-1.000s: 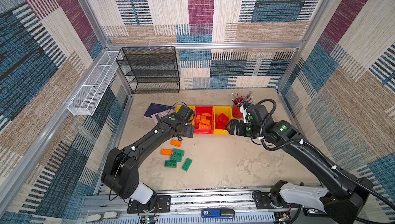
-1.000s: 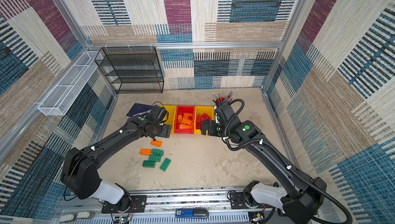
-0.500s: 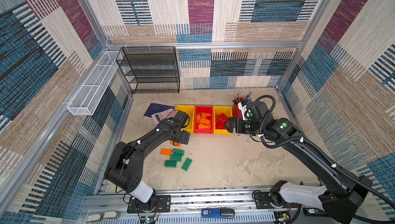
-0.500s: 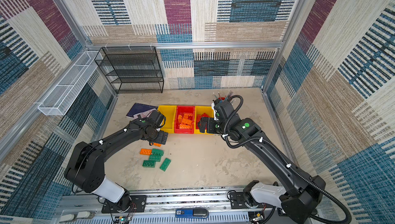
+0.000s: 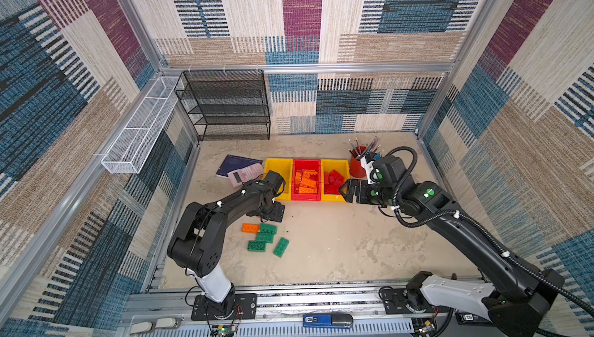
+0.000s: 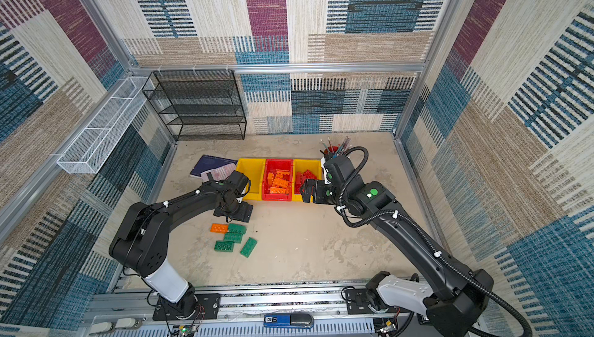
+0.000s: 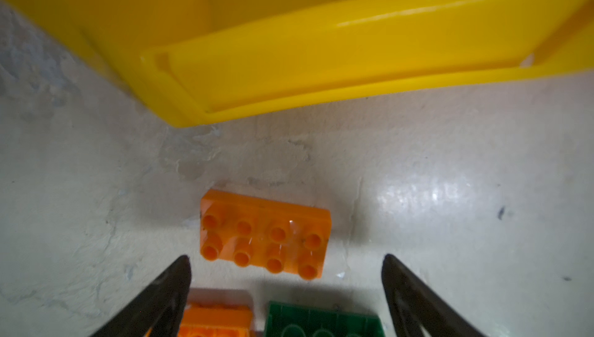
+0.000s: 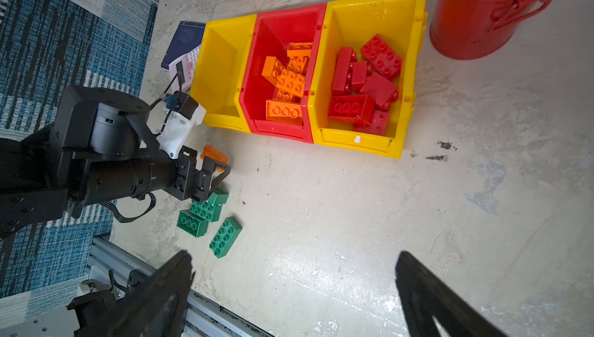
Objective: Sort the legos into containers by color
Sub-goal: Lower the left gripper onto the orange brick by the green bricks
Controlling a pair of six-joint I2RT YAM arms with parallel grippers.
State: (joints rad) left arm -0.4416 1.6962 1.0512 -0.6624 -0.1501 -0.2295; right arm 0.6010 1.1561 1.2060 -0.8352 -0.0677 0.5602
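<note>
Left end effector (image 7: 286,257): jaws apart, apparently just short of orange lego (image 7: 263,232); best advanced, centred, lowered squarely before closing.

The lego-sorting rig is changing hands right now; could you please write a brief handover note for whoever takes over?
Left gripper: open, empty, above a loose orange studded plastic brick beside the empty yellow plastic bin.
Right gripper: open, empty, hovering by the other yellow plastic bin.
Done: orange bricks lie in the red plastic bin, red bricks in that other yellow bin.
Left: two orange bricks and four green studded bricks on the table.
</note>
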